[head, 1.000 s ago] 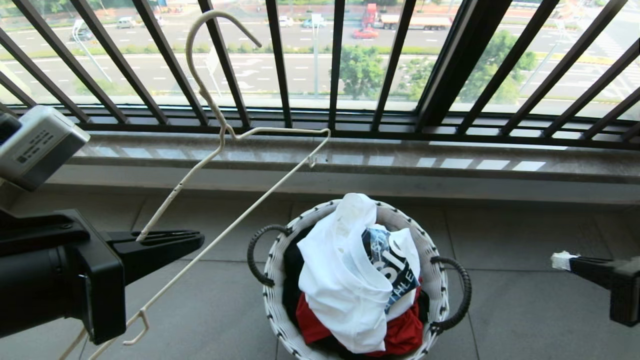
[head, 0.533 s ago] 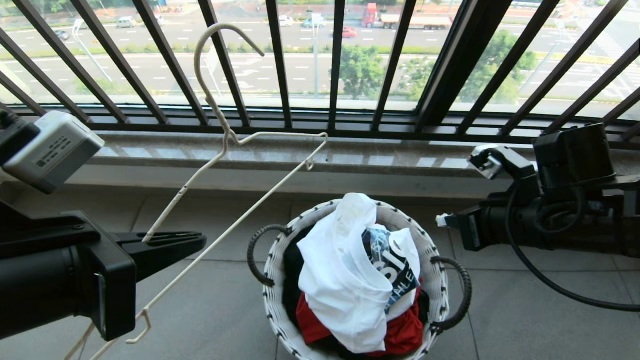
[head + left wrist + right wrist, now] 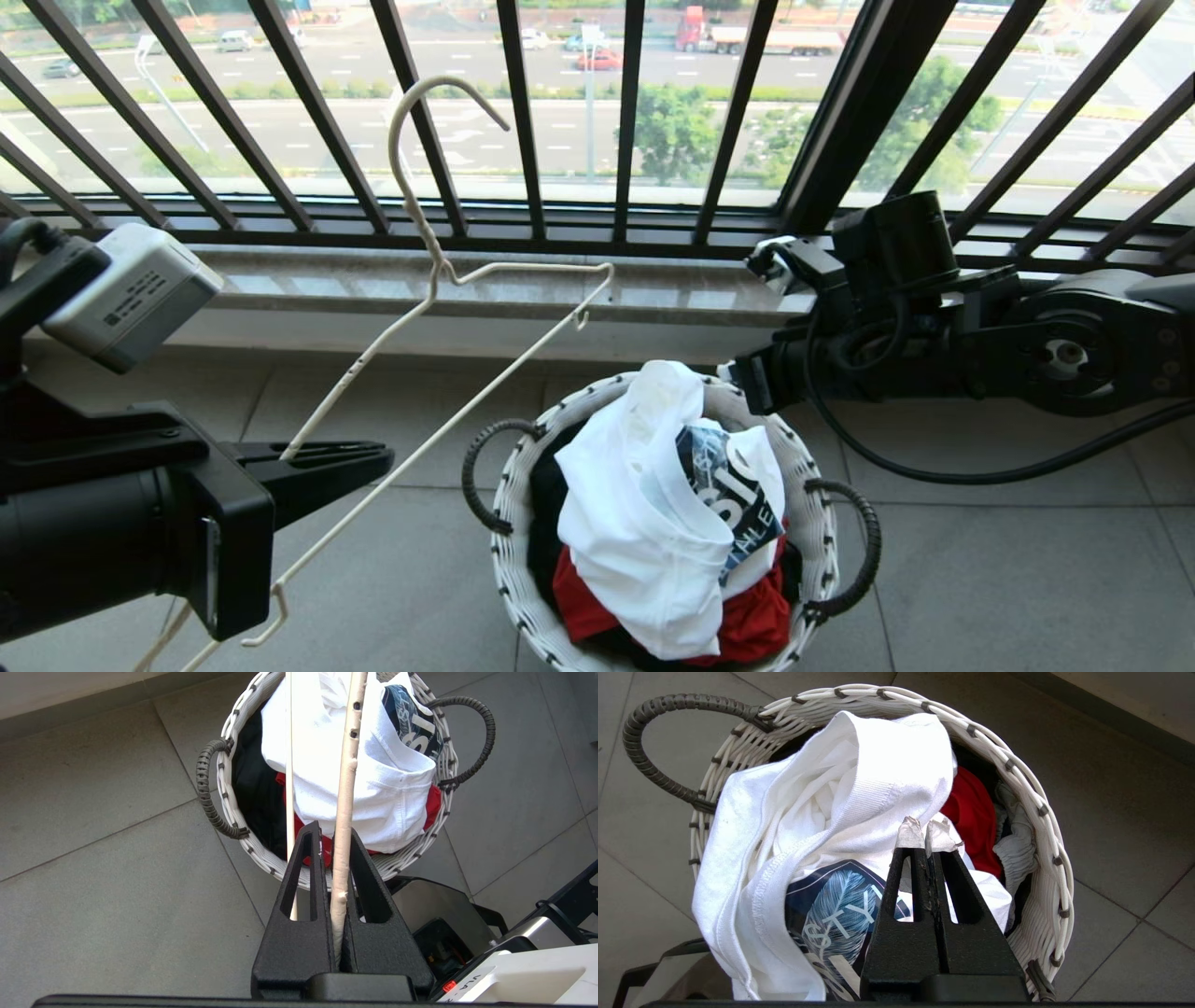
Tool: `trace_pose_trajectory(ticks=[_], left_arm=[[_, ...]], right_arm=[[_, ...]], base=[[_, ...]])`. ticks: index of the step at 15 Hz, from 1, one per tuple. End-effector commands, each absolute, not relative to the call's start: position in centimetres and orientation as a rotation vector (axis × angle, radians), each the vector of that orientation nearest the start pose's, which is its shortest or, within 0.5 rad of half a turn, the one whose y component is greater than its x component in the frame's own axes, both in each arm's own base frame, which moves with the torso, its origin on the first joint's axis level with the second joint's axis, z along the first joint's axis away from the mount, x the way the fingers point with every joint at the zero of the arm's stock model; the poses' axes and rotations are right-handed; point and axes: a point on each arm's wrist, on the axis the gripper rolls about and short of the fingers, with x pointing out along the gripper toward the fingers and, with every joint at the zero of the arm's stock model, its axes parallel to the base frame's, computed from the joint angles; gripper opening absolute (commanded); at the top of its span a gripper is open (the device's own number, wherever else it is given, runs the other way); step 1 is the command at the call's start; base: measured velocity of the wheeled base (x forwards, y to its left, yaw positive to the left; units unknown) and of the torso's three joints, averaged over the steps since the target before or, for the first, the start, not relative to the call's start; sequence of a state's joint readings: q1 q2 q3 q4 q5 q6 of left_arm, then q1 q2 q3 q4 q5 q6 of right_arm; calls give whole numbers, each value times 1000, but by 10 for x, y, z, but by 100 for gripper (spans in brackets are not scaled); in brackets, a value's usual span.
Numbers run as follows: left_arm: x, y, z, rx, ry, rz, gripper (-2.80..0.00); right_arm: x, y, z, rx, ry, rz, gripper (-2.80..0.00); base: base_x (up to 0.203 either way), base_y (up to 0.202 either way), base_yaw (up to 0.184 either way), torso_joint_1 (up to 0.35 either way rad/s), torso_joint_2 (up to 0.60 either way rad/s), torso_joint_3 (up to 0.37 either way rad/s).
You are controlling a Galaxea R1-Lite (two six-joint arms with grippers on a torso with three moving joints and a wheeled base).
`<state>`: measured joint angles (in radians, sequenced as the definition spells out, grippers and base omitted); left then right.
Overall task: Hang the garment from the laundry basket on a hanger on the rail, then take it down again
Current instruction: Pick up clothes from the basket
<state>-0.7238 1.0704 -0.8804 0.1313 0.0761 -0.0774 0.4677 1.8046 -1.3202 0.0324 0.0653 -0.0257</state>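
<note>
Early stage: the hanger (image 3: 439,271) is held, the garment (image 3: 644,523) is not yet lifted from the laundry basket (image 3: 509,523).

The left pincer (image 3: 334,844) is clamped on one arm of the hanger, beside the laundry basket. The right pincer (image 3: 927,833) is held above the basket with its taped tips pressed together, gripping nothing. The white T-shirt lies heaped on top of a red cloth (image 3: 756,621) inside the basket. The rail is not in view. Picking up, hanging and taking down are judged still to be done.

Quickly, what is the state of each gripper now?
Left gripper: shut on the hanger.
Right gripper: shut, holding nothing, above the garment.
</note>
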Motion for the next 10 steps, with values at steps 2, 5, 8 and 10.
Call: trace_pose_trajectory(ticks=[2,5,8,10], left_arm=[[105,-91,272,54,325,-629,-280],[105,-90,272,54,322,-630,-280],[104,-89,273,54,318,-630,-280],[104,-89,273,54,316,-630,-280]], right_arm=[[307,182,235,-147,505,585,0],[317,198,232,-167,522,583,0],[326,207,222,-270,534,575,0],[325,215,219,-313,537,576,0]], base=[[0,0,0,0,0,0],[0,0,0,0,0,0],[0,0,0,0,0,0],[0,0,0,0,0,0]])
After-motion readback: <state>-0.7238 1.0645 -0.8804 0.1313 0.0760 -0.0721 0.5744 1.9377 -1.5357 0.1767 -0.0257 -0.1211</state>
